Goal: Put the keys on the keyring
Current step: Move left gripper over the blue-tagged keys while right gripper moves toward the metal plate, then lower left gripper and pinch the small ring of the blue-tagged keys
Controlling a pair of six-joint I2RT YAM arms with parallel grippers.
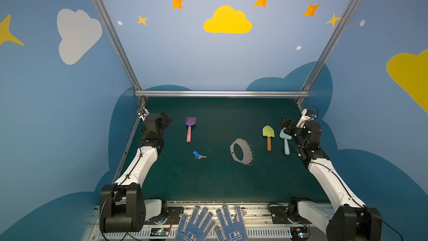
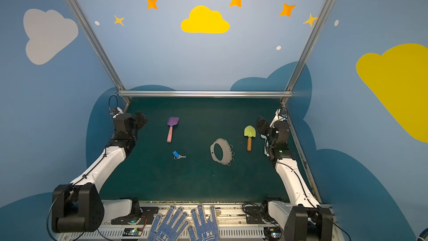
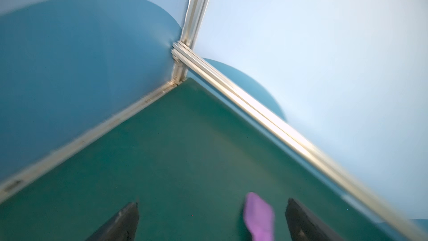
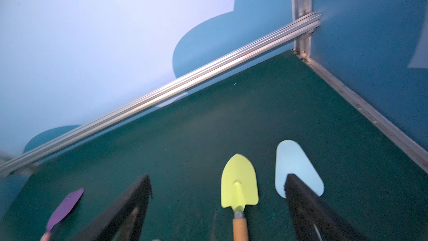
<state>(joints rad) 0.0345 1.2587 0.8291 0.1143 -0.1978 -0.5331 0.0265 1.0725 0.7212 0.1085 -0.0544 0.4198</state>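
The left arm (image 1: 141, 161) stretched from its near base along the left side, and the right arm (image 1: 324, 172) mirrored it on the right, both wrists raised at the far end. The left gripper (image 3: 212, 201) hovered with jaws spread wide. The right gripper (image 4: 217, 175) hovered likewise, its jaws well apart.

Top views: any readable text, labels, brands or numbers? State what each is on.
"星工": white print on the cuffs of the gloves at the near edge, in both top views.
A line of Latin letters under it: too small to read.
Keys: nothing on the tag can be read at this size.
Keyring: no marks visible.
Wrist views: blurred, no text.
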